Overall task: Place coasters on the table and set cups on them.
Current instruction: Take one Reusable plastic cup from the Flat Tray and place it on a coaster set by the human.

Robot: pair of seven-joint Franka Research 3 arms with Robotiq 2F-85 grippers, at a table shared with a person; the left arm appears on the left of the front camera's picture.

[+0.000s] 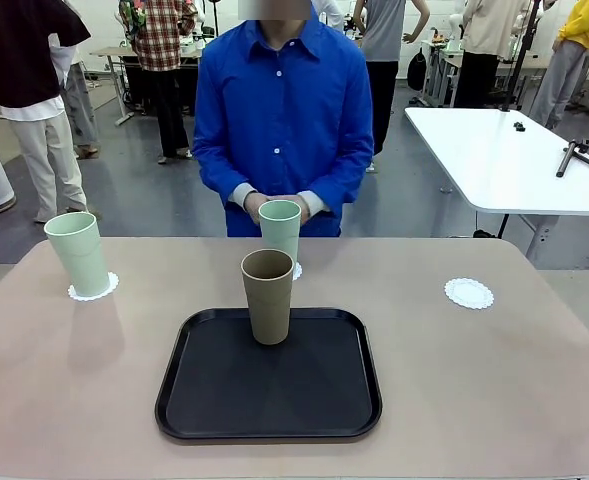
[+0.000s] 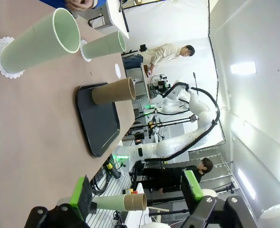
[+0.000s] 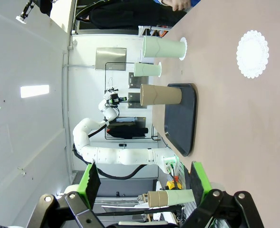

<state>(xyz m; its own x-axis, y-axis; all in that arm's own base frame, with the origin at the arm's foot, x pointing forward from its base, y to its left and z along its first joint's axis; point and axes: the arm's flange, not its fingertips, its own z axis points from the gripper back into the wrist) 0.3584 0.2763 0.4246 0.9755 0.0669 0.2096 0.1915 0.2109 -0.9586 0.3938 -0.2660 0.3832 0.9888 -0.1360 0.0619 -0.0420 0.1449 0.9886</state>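
When we look across from the front, the beige table (image 1: 494, 380) carries a black tray (image 1: 224, 400) at its centre, and the brown cup (image 1: 268, 296) stands upright on the tray near its twelve o'clock rim. One mint cup (image 1: 77, 254) stands on a coaster (image 1: 104, 289) at the tray's ten o'clock. The second mint cup (image 1: 280, 229) stands at twelve o'clock beyond the brown one, a sliver of its own coaster showing, just before the person's clasped hands (image 1: 274, 206). The bare coaster (image 1: 469, 293) lies at two o'clock, well apart from every cup. From the left wrist, we see the left gripper (image 2: 136, 192) with its jaws spread wide and nothing between them, the nearest mint cup (image 2: 40, 40) at eleven o'clock. From the right wrist, the right gripper (image 3: 145, 184) is likewise spread and holds nothing, the bare coaster (image 3: 252, 53) at one o'clock.
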